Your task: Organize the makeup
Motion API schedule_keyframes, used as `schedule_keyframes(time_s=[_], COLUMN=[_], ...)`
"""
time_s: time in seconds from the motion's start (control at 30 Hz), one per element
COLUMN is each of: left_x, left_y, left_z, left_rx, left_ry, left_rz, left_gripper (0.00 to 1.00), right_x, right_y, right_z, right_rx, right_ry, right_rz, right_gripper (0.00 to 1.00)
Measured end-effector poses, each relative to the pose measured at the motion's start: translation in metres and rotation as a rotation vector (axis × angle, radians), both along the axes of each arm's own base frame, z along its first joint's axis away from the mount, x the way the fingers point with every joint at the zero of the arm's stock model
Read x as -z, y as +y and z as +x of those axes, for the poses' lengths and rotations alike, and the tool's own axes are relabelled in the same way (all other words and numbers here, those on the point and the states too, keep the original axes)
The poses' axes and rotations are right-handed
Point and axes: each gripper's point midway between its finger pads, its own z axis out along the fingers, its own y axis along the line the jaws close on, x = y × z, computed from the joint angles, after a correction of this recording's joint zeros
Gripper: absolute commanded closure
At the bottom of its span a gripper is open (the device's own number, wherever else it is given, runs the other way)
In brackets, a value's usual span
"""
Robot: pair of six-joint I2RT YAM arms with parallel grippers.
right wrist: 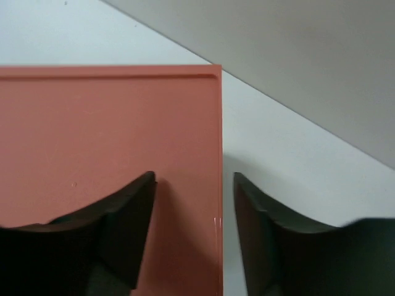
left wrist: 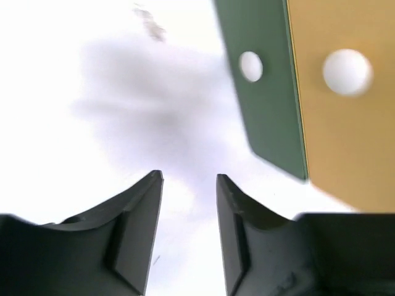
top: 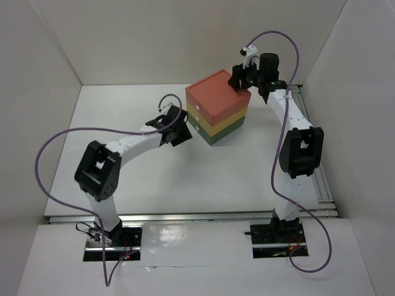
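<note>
From above, the left claw [top: 182, 132] sits low just beside the left face of the drawer box [top: 217, 105]. The right claw [top: 238, 83] hangs over the box's far right corner. The box stands toward the far middle of the desk [top: 185, 179], which has plenty of bare room near and to the left. White walls close in on both sides.

Left wrist view now: both fingers [left wrist: 136, 209] are spread with nothing between them, only bare white surface under the gap. At upper right are the green drawer front [left wrist: 265, 111] and the yellow one [left wrist: 345, 135], each with a white knob [left wrist: 250, 66]. They are blurred and cut off by the frame.

Over to the right wrist: its fingers [right wrist: 123, 222] are spread too, gripping nothing and straddling the right edge of the coral top [right wrist: 92, 135]. One finger is over the coral, the other over the white desk. Whether they touch it cannot be told.

The makeup shows in no view, and the drawer fronts look flush, hiding whatever is inside.
</note>
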Motion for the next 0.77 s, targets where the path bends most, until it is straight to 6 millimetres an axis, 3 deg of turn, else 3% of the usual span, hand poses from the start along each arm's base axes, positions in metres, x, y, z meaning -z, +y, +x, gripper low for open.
schedule_keyframes(time_s=[0.07,0.1,0.13,0.17,0.27,0.37,0.47,0.6,0.7,0.77], left_x=[-0.024,-0.037,-0.050,-0.063,-0.101,-0.141,-0.173,-0.201,-0.216,-0.221], left_y=[0.021,0.033,0.044,0.055,0.082,0.103,0.119,0.138,0.149,0.155], left_z=[-0.014,-0.023,-0.030,-0.037,-0.062,-0.086,-0.105,-0.128,-0.142,-0.147], left_rx=[-0.035,-0.053,-0.072,-0.090,-0.119,-0.115,-0.109,-0.107,-0.106,-0.108], left_ry=[-0.020,-0.031,-0.046,-0.065,-0.113,-0.173,-0.228,-0.290,-0.334,-0.352], left_rz=[0.029,0.047,0.059,0.071,0.095,0.106,0.106,0.104,0.105,0.109], left_gripper=[0.35,0.33,0.29,0.00,0.00,0.00,0.00,0.00,0.00,0.00], right_x=[-0.010,-0.018,-0.027,-0.040,-0.075,-0.094,-0.083,-0.030,0.012,0.019], right_y=[-0.003,-0.004,-0.007,-0.011,-0.030,-0.061,-0.100,-0.144,-0.150,-0.149], right_z=[0.004,0.006,0.009,0.012,0.020,0.013,-0.024,-0.110,-0.170,-0.191], right_rx=[0.043,0.064,0.087,0.111,0.216,0.389,0.581,0.792,0.861,0.876], right_ry=[0.010,0.007,-0.003,-0.020,-0.081,-0.081,-0.005,0.121,0.210,0.223], right_rz=[0.020,0.039,0.055,0.068,0.091,0.113,0.142,0.160,0.169,0.190], right_gripper=[0.25,0.09,0.00,0.00,0.00,0.00,0.00,0.00,0.00,0.00])
